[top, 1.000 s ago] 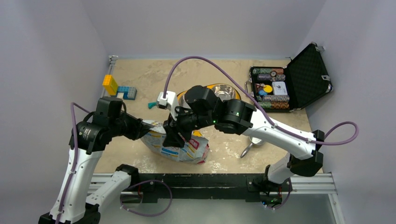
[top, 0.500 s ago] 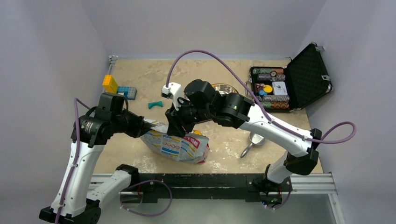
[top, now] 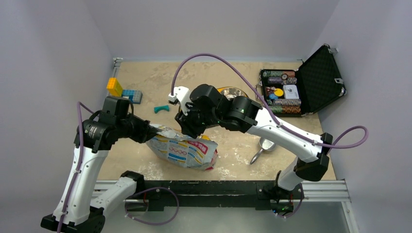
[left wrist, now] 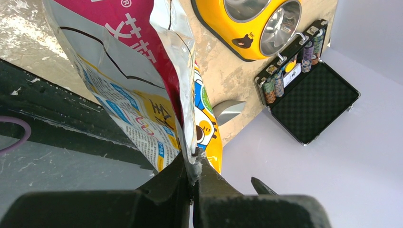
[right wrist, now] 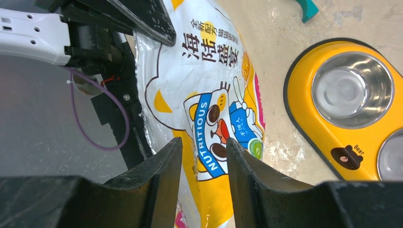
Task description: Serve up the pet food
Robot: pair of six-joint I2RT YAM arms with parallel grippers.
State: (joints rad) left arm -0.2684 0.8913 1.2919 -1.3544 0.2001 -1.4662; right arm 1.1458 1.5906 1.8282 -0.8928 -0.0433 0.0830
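Mottled beige table (top: 145,77), pale bare walls (top: 218,29). One left gripper (left wrist: 192,164) — jaws pinched on the torn edge of the single pet food bag (top: 182,150) (pellets not visible) lying near the front. One right gripper (right wrist: 204,142) above it, jaws apart, holding nothing. Then one yellow feeder (right wrist: 298,92) with two steel bowls (right wrist: 351,90), one scoop (top: 265,144), one open case (top: 320,73).

Top external: mounted high behind arm bases, aimed down and forward, whole table (top: 145,77) in frame from well back. Left wrist: pressed close against edge of food bag (left wrist: 138,95), aimed along it toward yellow double bowl (left wrist: 228,28) and chip case (left wrist: 311,102). Right wrist: close above bag, aimed down, bowl at right. Shared across all three: bag, bowl.
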